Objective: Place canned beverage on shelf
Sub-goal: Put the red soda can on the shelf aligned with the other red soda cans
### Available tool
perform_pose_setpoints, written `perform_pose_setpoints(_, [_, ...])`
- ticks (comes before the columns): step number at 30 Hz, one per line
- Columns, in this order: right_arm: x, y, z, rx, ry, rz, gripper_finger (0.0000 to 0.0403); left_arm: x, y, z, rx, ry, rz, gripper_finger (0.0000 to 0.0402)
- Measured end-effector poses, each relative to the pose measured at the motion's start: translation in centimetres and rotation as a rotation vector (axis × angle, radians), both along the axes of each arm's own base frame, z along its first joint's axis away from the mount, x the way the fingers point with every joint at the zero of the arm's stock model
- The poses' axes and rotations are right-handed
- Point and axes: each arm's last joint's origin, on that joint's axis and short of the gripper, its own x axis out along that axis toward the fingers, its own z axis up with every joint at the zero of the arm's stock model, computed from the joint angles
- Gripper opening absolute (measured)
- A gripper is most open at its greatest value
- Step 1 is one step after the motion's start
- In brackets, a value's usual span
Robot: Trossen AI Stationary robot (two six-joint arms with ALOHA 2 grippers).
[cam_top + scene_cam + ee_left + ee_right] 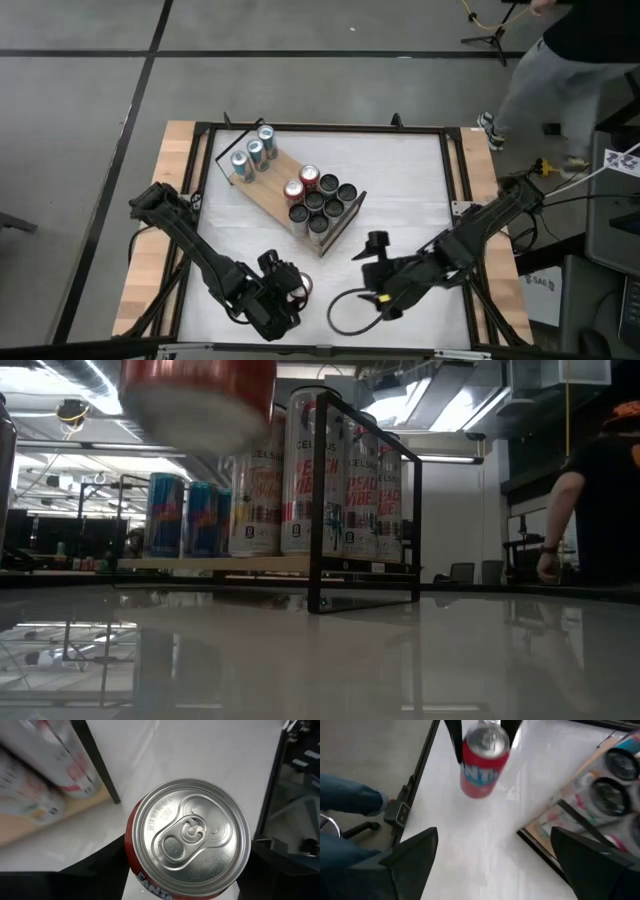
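The red can stands upright, long axis vertical, silver lid and pull tab up. It sits between the left gripper's two dark fingers, clamped on its sides, lifted clear of the white table at the near edge. The shelf lies farther off, toward the table's middle, already carrying rows of cans. The right gripper hovers near right, jaws spread apart, holding nothing.
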Motion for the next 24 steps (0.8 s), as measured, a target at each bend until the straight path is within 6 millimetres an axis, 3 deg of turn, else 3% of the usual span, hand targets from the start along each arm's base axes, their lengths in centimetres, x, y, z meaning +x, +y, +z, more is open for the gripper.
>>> perform_pose_setpoints(9, [-4.1, -3.1, 3.3, -0.034, 0.014, -0.015, 0.0381, -0.7, 0.9, 5.2, 0.044, 0.004, 0.019, 0.0276])
perform_pose_setpoints(24, [-8.0, -6.1, 5.5, -0.069, 0.019, -0.035, 0.0381, -2.7, 5.0, 11.2, 0.146, 0.082, 0.064, 0.0276])
